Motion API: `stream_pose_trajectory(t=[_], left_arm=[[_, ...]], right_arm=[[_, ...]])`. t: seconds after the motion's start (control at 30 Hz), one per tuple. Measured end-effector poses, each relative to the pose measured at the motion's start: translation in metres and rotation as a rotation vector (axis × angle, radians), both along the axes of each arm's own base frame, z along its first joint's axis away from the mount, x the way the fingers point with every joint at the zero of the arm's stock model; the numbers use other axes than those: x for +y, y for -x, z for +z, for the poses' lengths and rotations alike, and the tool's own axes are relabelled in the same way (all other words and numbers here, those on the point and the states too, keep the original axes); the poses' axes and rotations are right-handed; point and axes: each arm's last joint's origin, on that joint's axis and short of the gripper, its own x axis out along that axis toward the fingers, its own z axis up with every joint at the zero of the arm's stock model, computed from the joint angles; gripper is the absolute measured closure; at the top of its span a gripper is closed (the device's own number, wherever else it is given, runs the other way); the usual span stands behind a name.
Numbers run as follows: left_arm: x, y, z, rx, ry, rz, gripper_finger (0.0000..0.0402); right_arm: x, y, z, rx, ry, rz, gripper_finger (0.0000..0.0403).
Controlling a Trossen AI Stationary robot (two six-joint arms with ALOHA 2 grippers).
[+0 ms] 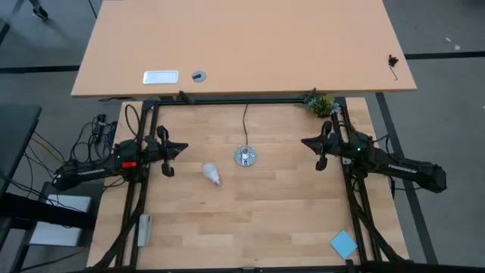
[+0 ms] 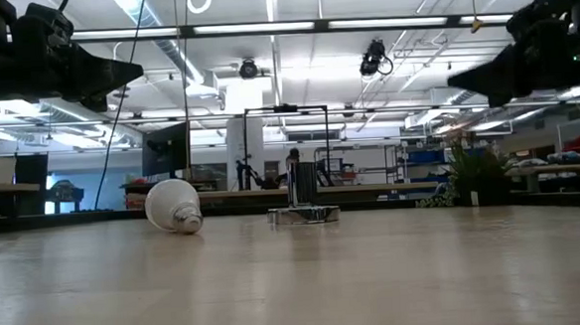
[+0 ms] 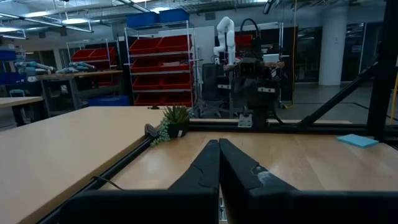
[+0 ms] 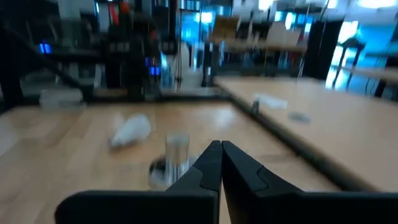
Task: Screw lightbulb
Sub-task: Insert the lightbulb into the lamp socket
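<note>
Lying on its side on the wooden table (image 1: 250,220), the lightbulb (image 1: 211,174) is resting just left of the silver socket base (image 1: 245,157), apart from it and touched by neither gripper. In the high view its long axis is running diagonally, with the round white globe pointing toward the far left and the narrower greyish screw end pointing toward the near right. In the low view the lightbulb (image 2: 174,206) is showing its screw end turned toward the camera and slightly right, beside the socket base (image 2: 304,214), whose black cord (image 1: 245,121) is trailing toward the table's far edge. The left gripper (image 1: 179,149) is hovering above the table at the left side, its fingers (image 3: 208,163) pressed together and holding nothing. The right gripper (image 1: 308,142) is hovering at the right side, its fingers (image 4: 211,159) likewise clenched together and empty, aimed toward the socket and the bulb. A small green plant (image 1: 320,105) is sitting at the far right corner, and a blue pad (image 1: 343,244) is lying near the near right edge.
</note>
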Motion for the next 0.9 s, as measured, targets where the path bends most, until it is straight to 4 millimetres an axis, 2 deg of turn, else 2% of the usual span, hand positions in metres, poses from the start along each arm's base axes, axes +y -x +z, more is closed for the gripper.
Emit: stream_pose_trajectory(t=[0.37,0.67,0.9], left_arm=[[0.0,0.0,0.0,0.0,0.0,0.0,0.0396],[0.0,0.0,0.0,0.0,0.0,0.0,0.0396],[0.0,0.0,0.0,0.0,0.0,0.0,0.0396]], right_arm=[[0.003,0.007,0.032,-0.331,0.075,0.011,0.0383],[0.003,0.008,0.036,-0.446,-0.205,0.083,0.0387],[0.007,0.008,0.036,-0.433,-0.248,0.217,0.0384]])
